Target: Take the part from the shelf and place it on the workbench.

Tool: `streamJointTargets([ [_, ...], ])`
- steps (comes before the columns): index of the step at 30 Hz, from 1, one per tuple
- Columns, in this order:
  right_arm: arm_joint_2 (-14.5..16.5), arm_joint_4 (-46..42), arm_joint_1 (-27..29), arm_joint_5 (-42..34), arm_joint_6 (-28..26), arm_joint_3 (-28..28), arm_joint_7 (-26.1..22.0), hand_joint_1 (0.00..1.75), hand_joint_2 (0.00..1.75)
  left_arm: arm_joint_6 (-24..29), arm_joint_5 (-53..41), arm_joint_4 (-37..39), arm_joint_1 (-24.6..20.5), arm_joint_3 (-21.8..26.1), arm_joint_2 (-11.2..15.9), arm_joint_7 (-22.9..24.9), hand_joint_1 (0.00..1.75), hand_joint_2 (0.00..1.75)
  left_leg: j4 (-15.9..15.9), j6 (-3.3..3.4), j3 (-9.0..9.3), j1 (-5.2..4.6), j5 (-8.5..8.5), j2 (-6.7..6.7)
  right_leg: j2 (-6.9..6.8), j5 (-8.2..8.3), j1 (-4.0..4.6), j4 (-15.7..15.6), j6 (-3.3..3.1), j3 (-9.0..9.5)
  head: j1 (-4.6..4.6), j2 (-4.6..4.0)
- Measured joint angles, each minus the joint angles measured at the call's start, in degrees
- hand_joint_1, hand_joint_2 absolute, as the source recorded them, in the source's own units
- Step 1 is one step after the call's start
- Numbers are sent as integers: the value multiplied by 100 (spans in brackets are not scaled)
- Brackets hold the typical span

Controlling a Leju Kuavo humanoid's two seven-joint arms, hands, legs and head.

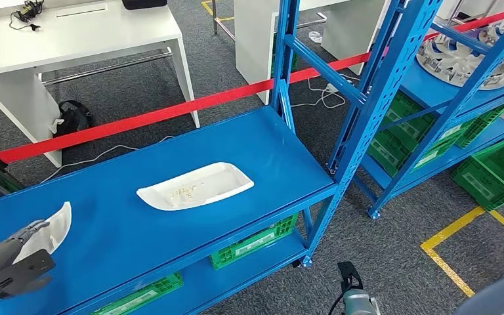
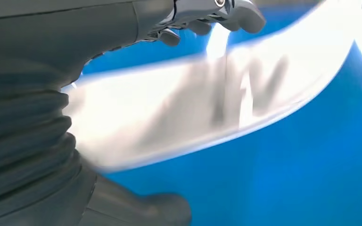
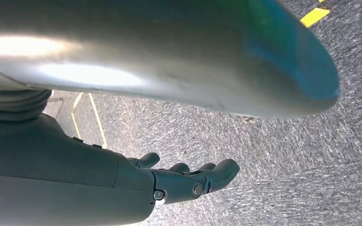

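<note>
Two white parts lie on the blue shelf (image 1: pixel 282 164): one white part (image 1: pixel 195 186) near the middle of the top level, and a second white part (image 1: pixel 51 230) at the near left edge. The left hand (image 1: pixel 10 262) is at this second part; its fingers (image 2: pixel 238 12) are clear of one edge and the thumb is clear of the other, so the part appears not yet grasped, though the left wrist view is blurred. The step in hand is judged to be the pick-up from the shelf. The next move calls for a firm hold, a clean lift off the shelf, then a turn toward a white surface (image 1: pixel 79 36) beyond the red tape (image 1: pixel 170 111), if that is the workbench. The right hand (image 3: pixel 188 181) hangs over the floor with fingers loosely curled, holding nothing. Faint yellowish writing marks the central part; it cannot be read.
</note>
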Motion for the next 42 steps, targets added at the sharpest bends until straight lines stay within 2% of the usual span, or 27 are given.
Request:
streamJointTargets([
  [3, 1, 0, 0, 35, -3, -16, -3, 0, 0, 670, -214, -16, -69, -213, -43, 318, 0, 175, 0, 0, 0, -1, 0, 1, 1, 1, -1, 0, 0, 3, 0, 0],
  [6, 1, 0, 2, 78, 11, -26, -8, 0, 0, 1019, -369, -21, -87, -372, -50, 490, 0, 175, 0, 0, 0, -1, 0, 1, 2, 1, -1, 0, 1, 2, -1, 0],
  [16, 1, 0, 1, 93, 33, -28, -8, 0, 0, 1146, -444, -21, -94, -618, -50, 593, 0, 175, 0, 0, 0, 0, 0, 1, 1, 0, 1, 0, 0, 2, -1, 0],
  [17, 1, 0, 1, 93, 33, -28, -8, 0, 0, 1146, -445, -21, -94, -628, -50, 596, 5, 175, 0, 0, 0, 0, 0, 1, 1, 0, 1, 0, 0, 2, -1, 0],
  [19, 1, 0, 1, 94, 33, -28, -8, 0, 0, 1146, -447, -21, -94, -646, -50, 602, 52, 175, 0, 0, 0, 0, 0, 1, 1, 0, 0, 0, 0, 3, -1, 0],
  [21, 1, 0, 1, 95, 34, -28, -8, 0, 0, 1158, -489, -21, -97, -669, -50, 645, 125, 175, 0, 0, 0, 0, 0, 1, 1, 0, 0, 0, 0, 3, -1, 0],
  [23, 1, 0, 1, 97, 35, -28, -9, 0, 0, 1216, -589, -19, -108, -695, -50, 757, 157, 175, 0, 0, 0, 0, 0, 1, 1, 0, 0, 0, 0, 2, -1, 0],
  [27, 1, 0, -1, 102, 36, -30, -9, 0, 0, 1357, -816, 5, -184, -783, -62, 1012, 163, 175, 0, 0, 0, 0, 0, 1, 1, 1, 0, 0, 1, 3, -1, 0],
  [35, 3, 0, -4, 112, 49, -68, -9, 0, 0, 1351, -976, 70, -303, -868, -115, 1115, 169, 175, 0, 0, 0, 0, 0, 0, 1, 1, 0, 0, 0, 3, 0, 0],
  [42, 3, 0, -5, 145, 53, -104, -9, 0, 0, 1250, -1062, 134, -376, -891, -172, 1212, 162, 175, 0, 0, 1, 0, 0, 1, 1, 0, 0, 0, 1, 4, 0, 0],
])
